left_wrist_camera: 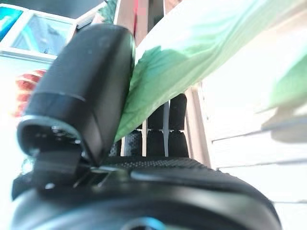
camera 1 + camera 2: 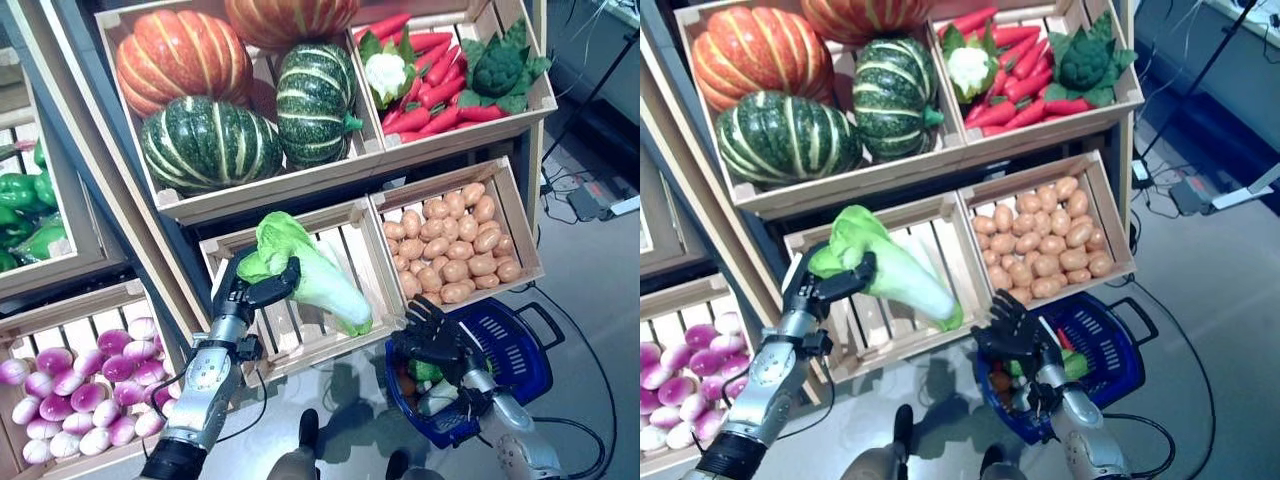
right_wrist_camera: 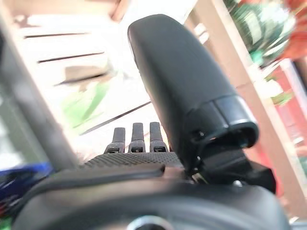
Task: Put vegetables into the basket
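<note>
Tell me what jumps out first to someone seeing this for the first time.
The left hand holds a pale green cabbage up in front of a slatted crate with another cabbage in it. Above it, big orange and green pumpkins fill a crate. The right hand hangs open over a blue basket on the floor.

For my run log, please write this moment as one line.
left hand: shut on cabbage | right hand: open, empty, over blue basket | cabbage: not yet in basket

I see a slanted wooden rack (image 2: 180,262) of crates: pumpkins (image 2: 200,95), red chili peppers, potatoes (image 2: 450,250), purple turnips (image 2: 80,390). A blue basket (image 2: 515,350) sits on the floor (image 2: 590,270).
</note>
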`<state>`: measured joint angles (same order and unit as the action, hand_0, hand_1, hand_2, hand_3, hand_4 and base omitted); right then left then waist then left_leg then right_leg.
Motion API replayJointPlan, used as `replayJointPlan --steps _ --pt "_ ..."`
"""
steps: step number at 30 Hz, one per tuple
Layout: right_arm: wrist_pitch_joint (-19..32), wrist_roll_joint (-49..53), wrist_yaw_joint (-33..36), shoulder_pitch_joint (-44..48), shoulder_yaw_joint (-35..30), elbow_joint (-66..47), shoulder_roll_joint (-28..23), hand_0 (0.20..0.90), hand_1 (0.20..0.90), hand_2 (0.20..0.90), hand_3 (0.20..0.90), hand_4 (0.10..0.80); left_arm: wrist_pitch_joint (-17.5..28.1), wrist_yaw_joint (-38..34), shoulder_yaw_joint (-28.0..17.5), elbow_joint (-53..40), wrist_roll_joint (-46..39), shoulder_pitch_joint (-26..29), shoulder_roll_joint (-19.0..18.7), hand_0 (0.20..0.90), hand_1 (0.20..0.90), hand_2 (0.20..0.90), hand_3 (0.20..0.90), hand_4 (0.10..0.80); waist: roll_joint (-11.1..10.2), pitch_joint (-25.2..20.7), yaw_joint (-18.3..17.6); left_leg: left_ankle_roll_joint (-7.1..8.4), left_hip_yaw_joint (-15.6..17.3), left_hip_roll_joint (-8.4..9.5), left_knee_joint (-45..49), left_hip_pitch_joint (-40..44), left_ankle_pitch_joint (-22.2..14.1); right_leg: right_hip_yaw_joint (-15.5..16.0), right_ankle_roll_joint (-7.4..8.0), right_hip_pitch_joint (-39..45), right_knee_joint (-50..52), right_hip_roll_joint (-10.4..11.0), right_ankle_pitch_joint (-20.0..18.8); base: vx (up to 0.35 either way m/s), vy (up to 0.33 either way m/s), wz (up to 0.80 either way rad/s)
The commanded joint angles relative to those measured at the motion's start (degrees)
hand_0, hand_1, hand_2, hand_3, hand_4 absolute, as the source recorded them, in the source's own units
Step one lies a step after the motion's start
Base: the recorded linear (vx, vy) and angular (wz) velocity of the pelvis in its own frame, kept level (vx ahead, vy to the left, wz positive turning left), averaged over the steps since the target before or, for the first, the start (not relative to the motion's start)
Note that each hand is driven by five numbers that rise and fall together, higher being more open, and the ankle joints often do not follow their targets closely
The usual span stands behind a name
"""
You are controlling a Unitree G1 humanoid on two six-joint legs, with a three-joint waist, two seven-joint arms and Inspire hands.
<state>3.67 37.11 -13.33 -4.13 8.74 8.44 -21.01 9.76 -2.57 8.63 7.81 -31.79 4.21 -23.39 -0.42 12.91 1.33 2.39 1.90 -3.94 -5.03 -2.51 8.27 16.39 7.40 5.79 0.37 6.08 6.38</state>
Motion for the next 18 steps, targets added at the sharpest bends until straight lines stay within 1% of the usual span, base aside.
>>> replayJointPlan --steps 1,3,6,7,9,10,18 --pt "4.98 5.26 -5.25 2.32 -3.53 -8.15 -3.92 0.900 0.900 0.900 0.900 0.800 2.61 2.27 -2.61 -5.56 -3.20 2.81 -0.13 0.300 0.300 0.300 0.300 0.400 -1.69 -5.25 0.21 0.93 1.79 0.58 0.03 3.35 -6.81 -0.23 0.00 -2.01 -1.86 3.57 -6.57 0.044 -0.022 -0.02" --pt "3.96 5.58 -5.88 3.49 -3.74 -10.17 -5.62 0.900 0.900 0.900 0.900 0.800 1.80 2.68 -2.53 -5.69 -3.74 3.08 -0.53 0.300 0.300 0.300 0.300 0.400 -1.84 -5.70 0.36 0.92 1.78 0.62 0.03 3.75 -7.12 -0.30 0.25 -1.59 -2.54 3.66 -6.93 0.042 -0.020 -0.02" --pt "0.48 6.47 -7.05 5.40 -3.23 -12.24 -7.52 0.900 0.900 0.900 0.900 0.800 0.78 3.23 -2.28 -6.24 -4.69 3.67 -0.86 0.300 0.300 0.300 0.300 0.400 -1.96 -6.31 0.62 0.94 2.04 0.49 0.03 4.09 -7.36 -0.48 0.33 -1.28 -2.81 3.73 -7.04 0.036 -0.014 -0.02" --pt "-1.40 6.96 -6.61 6.94 -2.50 -13.03 -8.68 0.900 0.900 0.900 0.900 0.800 0.22 4.03 -1.69 -6.40 -6.09 4.44 -1.20 0.300 0.300 0.300 0.300 0.400 -2.05 -6.61 0.91 0.90 2.02 0.51 0.03 4.20 -7.37 -0.50 0.44 -1.22 -2.82 3.79 -7.11 0.000 0.000 0.00" --pt "-1.87 6.53 -6.69 8.06 -1.79 -13.14 -9.41 0.900 0.900 0.900 0.900 0.800 -0.14 4.33 -1.29 -6.64 -7.09 4.99 -1.33 0.300 0.300 0.300 0.300 0.400 -2.08 -6.74 1.07 0.90 2.08 0.46 0.03 4.28 -7.43 -0.47 0.50 -1.23 -2.84 3.87 -7.22 0.000 0.000 0.00" --pt "-3.00 6.23 -7.09 9.05 -1.16 -13.68 -10.49 0.900 0.900 0.900 0.900 0.800 -0.48 4.76 -1.03 -7.00 -8.05 5.38 -1.54 0.300 0.300 0.300 0.300 0.400 -2.13 -6.92 1.18 0.87 2.10 0.45 0.03 4.48 -7.52 -0.43 0.56 -1.13 -2.97 3.93 -7.36 0.000 0.000 0.00" --pt "-9.35 2.65 -7.07 15.66 3.75 -14.11 -14.69 0.900 0.900 0.900 0.900 0.800 -1.57 5.18 1.41 -7.83 -8.09 7.24 -2.36 0.300 0.300 0.300 0.300 0.400 -2.56 -8.79 1.56 0.99 1.97 0.45 0.03 5.08 -8.13 -0.91 0.97 -0.41 -4.46 4.22 -8.22 0.000 0.000 0.00"
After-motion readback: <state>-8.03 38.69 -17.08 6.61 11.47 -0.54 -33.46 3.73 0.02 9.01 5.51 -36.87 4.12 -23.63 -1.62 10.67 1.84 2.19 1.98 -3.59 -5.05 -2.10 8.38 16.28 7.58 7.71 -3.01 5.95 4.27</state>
